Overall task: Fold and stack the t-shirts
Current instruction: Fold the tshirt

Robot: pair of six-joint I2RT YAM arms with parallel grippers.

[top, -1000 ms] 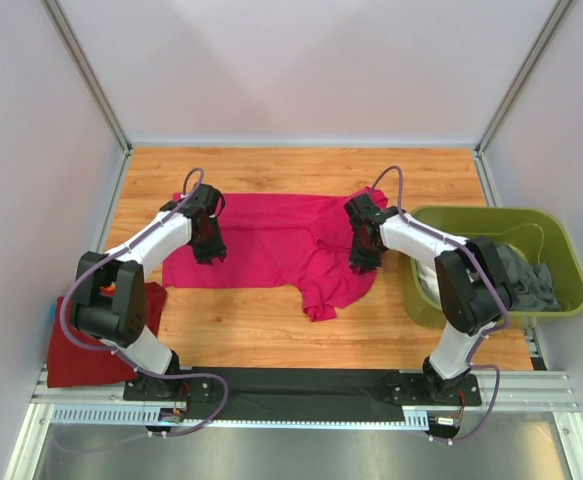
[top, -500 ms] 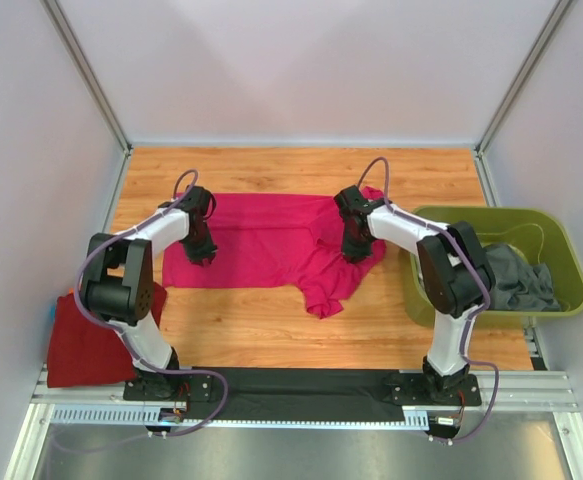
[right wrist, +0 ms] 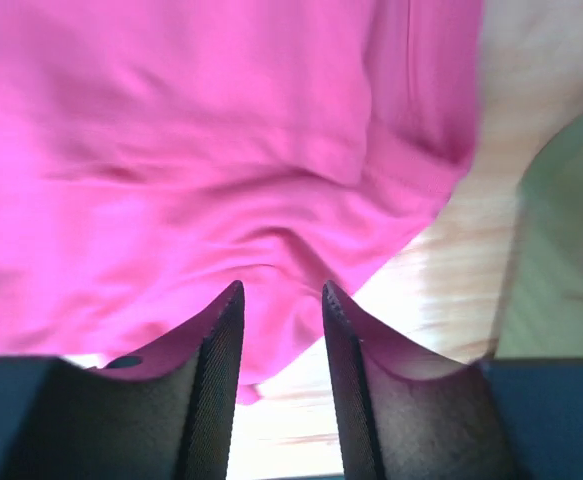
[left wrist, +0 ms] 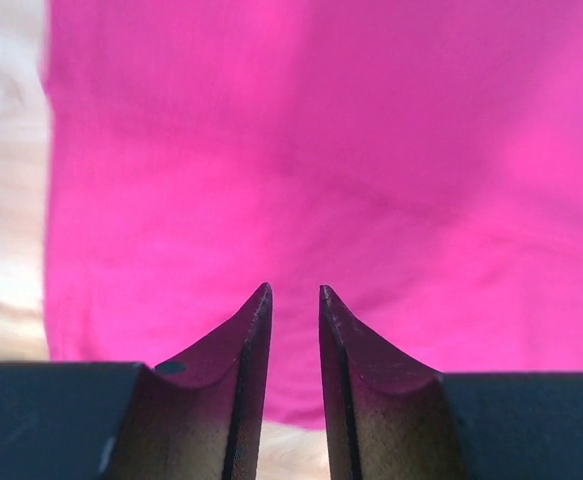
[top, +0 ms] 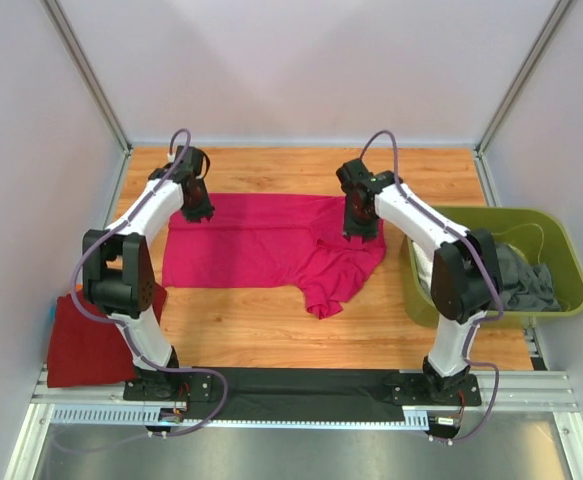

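Note:
A magenta-pink t-shirt (top: 261, 245) lies spread on the wooden table, with a bunched part hanging toward the front at the middle. It fills the left wrist view (left wrist: 321, 150) and the right wrist view (right wrist: 201, 150). My left gripper (top: 197, 208) hovers over its far left edge, jaws slightly apart and empty (left wrist: 295, 292). My right gripper (top: 362, 225) is over its right part, jaws apart and empty (right wrist: 281, 288). A darker red t-shirt (top: 91, 335) lies at the near left edge. Grey and white shirts (top: 521, 280) lie in the bin.
An olive-green plastic bin (top: 561, 260) stands at the right, its edge also in the right wrist view (right wrist: 561, 240). White walls enclose the table on three sides. Bare wood (top: 271, 325) shows in front of the pink shirt and behind it.
Both grippers have moved away from me, from the shirt's middle rows toward its far edge. The shirt's far right part has shifted a little.

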